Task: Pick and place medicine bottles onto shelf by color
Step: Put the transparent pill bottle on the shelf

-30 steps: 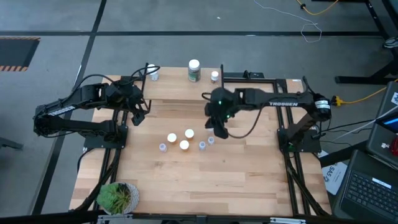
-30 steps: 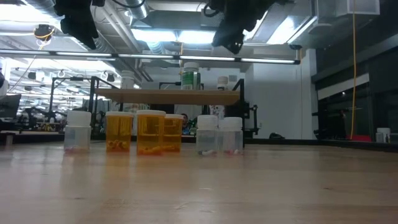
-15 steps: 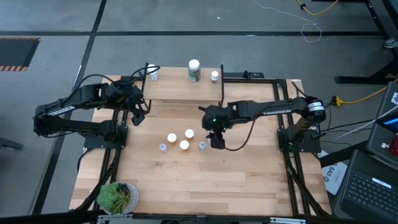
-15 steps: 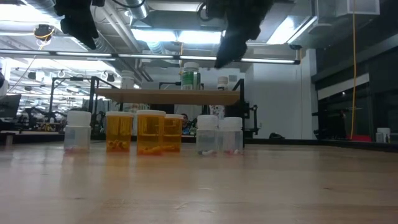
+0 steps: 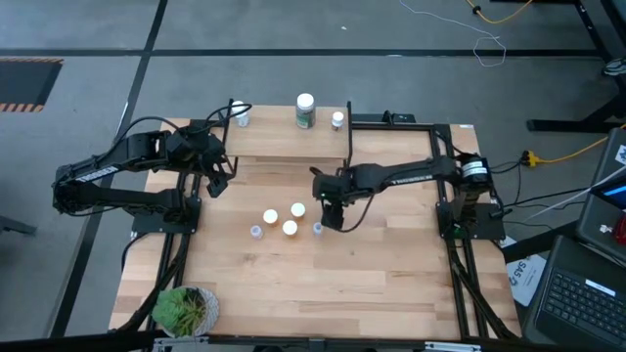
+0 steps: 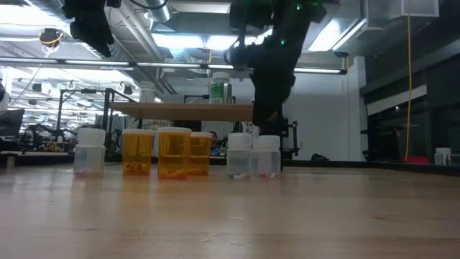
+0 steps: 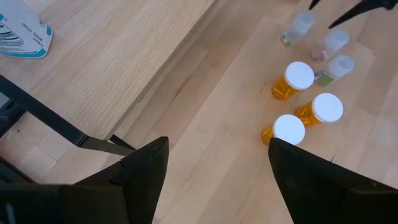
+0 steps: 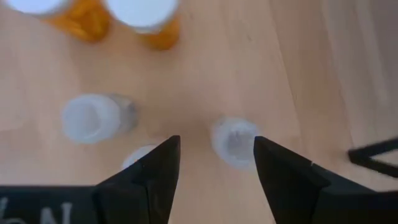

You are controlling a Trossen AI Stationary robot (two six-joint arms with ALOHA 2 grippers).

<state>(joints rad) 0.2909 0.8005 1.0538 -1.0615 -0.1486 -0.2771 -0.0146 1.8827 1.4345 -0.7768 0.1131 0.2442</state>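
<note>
Your right gripper [image 8: 216, 163] hangs low over the small clear bottles, its two dark fingers [image 8: 148, 174] parted and grasping nothing. One clear bottle [image 8: 234, 142] stands on the bench [image 5: 323, 284] just ahead of the gap between them, untouched. A second clear bottle [image 8: 93, 118] stands off to one side, and a third [image 8: 140, 155] is partly hidden behind one finger. From above, this gripper [image 5: 332, 213] sits at about 3 o'clock of the bottle cluster, right beside a clear bottle [image 5: 318, 229].

At 9 o'clock of that gripper stand three orange bottles with white caps [image 5: 284, 216], close together. One more clear bottle [image 5: 256, 232] stands at their 7 o'clock edge. In the low view the orange bottles [image 6: 167, 152] line up between a clear one on the left [image 6: 90, 152] and two clear ones on the right [image 6: 253, 156].

The shelf [image 5: 274, 139] sits at 12 o'clock of the cluster, along the far edge of the bench. On it stand a larger greenish bottle with a white cap [image 5: 305, 110], a small bottle [image 5: 337, 120] at its 3 o'clock, and another small bottle [image 5: 241, 114] near the shelf's left end.

Your left gripper [image 5: 217, 178] waits at the shelf's left front corner, fingers [image 7: 140, 171] spread, empty. A green potted plant [image 5: 184, 309] sits at the near left corner.
</note>
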